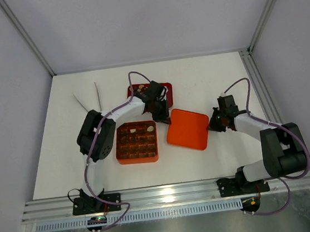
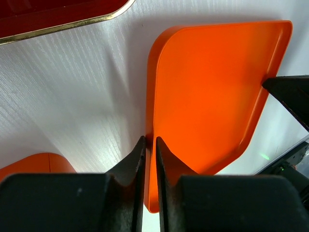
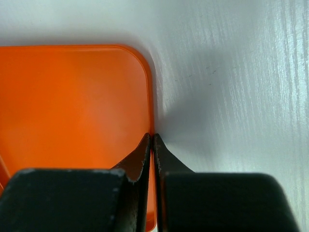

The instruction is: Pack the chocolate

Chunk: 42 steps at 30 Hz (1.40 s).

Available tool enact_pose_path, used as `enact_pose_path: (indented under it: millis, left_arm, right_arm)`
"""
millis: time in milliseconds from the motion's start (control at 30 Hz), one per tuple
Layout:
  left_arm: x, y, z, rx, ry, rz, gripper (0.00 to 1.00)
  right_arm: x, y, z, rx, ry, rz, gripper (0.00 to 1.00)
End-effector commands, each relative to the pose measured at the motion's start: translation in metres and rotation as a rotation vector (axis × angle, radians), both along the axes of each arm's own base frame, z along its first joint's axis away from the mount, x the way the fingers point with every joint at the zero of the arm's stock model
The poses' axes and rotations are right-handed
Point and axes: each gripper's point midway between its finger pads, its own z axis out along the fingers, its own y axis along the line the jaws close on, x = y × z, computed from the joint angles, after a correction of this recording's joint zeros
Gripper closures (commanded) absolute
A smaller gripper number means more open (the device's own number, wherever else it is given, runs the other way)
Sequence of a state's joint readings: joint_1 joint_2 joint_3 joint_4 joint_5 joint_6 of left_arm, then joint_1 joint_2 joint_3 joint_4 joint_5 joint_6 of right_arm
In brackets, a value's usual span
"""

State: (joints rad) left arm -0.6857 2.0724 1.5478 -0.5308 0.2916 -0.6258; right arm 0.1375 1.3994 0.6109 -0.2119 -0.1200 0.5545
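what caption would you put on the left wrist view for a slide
Left hand pinches the rim of the orange lid, white table and a dark red tray beyond

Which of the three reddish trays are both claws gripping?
The plain flat orange lid: no compartments, unlike the grid box, and brighter than the dark red tray.

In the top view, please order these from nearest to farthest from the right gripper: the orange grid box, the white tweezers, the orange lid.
1. orange lid: the right gripper pinches its right edge.
2. orange grid box: left of the lid, mid-table.
3. white tweezers: far upper left.
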Motion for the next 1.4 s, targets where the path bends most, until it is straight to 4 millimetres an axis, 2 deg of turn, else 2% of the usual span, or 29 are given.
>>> enact_pose_path:
  millis: [0,200,267,300,433,867,1200,1367]
  left_arm:
    - [-0.004,-0.025,0.044,-0.146,-0.048,-0.038,0.88]
    - [-0.003,-0.021,0.028,-0.108,-0.030,-0.023,0.84]
    - [-0.002,-0.020,0.026,-0.105,-0.026,-0.021,0.82]
    - [-0.002,-0.021,0.024,-0.103,-0.027,-0.023,0.78]
    - [-0.001,-0.021,0.021,-0.097,-0.025,-0.023,0.76]
    - [0.001,-0.014,0.008,-0.077,-0.012,-0.012,0.62]
    - [0.000,-0.008,-0.007,-0.051,0.012,-0.004,0.59]
    - [-0.001,-0.008,-0.012,-0.053,0.023,-0.006,0.57]
  right_arm:
    - [0.010,0.017,0.019,0.077,-0.055,0.040,0.96]
    - [0.013,0.016,0.044,0.074,-0.106,0.043,0.96]
    - [0.012,0.014,0.049,0.073,-0.109,0.043,0.96]
    - [0.012,0.014,0.053,0.079,-0.118,0.048,0.96]
    - [0.012,0.013,0.060,0.107,-0.129,0.049,0.96]
    - [0.011,0.010,0.068,0.180,-0.142,0.049,0.96]
    - [0.010,0.005,0.072,0.201,-0.150,0.041,0.96]
    - [0.008,0.009,0.073,0.221,-0.150,0.065,0.96]
